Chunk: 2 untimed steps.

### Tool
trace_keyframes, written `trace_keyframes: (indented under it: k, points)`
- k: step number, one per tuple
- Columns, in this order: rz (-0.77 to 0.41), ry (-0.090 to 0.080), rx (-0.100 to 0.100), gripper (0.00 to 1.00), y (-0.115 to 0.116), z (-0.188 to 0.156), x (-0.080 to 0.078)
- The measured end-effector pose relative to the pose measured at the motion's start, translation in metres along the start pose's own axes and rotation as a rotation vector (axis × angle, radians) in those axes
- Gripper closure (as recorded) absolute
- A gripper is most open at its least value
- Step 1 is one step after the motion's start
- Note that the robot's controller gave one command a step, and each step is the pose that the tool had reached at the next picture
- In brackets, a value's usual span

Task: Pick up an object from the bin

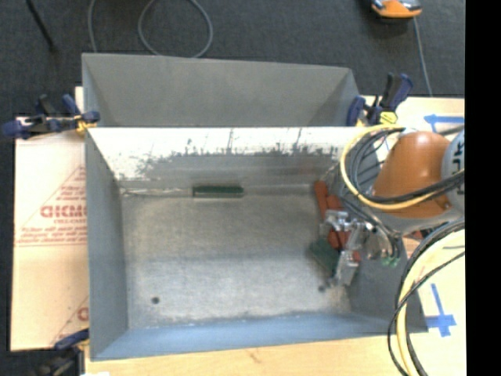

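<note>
Overhead, the camera view held the following, with clock directions taken from the middle of the bin floor.

1. Grey sheet-metal bin [106, 233], rectangular with sloping walls. The floor was scuffed, and dark scratches ran along the top of the far wall.

2. Two-finger metal gripper [343, 276], down inside the bin between 3 and 4 o'clock, close to the right wall and pointing at the floor. Whether it was open or closed could not be told, and nothing could be seen gripped in it.

3. Rounded orange cover [411, 171] on the wrist, at 1 o'clock of the gripper and above the bin's right rim. Looped black and pale cables [354, 167] ran around its left side.

4. Small dark green, flat, angular piece [319, 253], lying on the floor at 3 o'clock. It sat just beside the gripper on its 10 o'clock side, partly overlapped by the metal parts. Whether the two touched could not be told. This was the nearest thing to the gripper.

5. Narrow red-orange strip [323, 198], at 2 o'clock against the right wall, near the gripper's upper body.

6. Long dark green flat bar [218, 192], at 12 o'clock, lying lengthwise at the foot of the far wall, well apart from the gripper.

7. Tiny dark speck [155, 300], at 8 o'clock, alone on the bare floor.
</note>
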<state>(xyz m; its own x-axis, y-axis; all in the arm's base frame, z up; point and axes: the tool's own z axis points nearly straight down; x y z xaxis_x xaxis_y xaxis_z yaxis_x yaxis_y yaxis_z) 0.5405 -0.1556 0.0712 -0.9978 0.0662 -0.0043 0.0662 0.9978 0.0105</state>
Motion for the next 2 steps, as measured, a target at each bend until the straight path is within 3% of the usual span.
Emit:
trace_keyframes:
  k: [1, 2]
  points:
    - [0.006, 0.001, 0.001, 1.0, -0.001, 0.0, 0.001]
    - [-0.013, -0.008, 0.015, 1.0, 0.009, -0.137, -0.013]
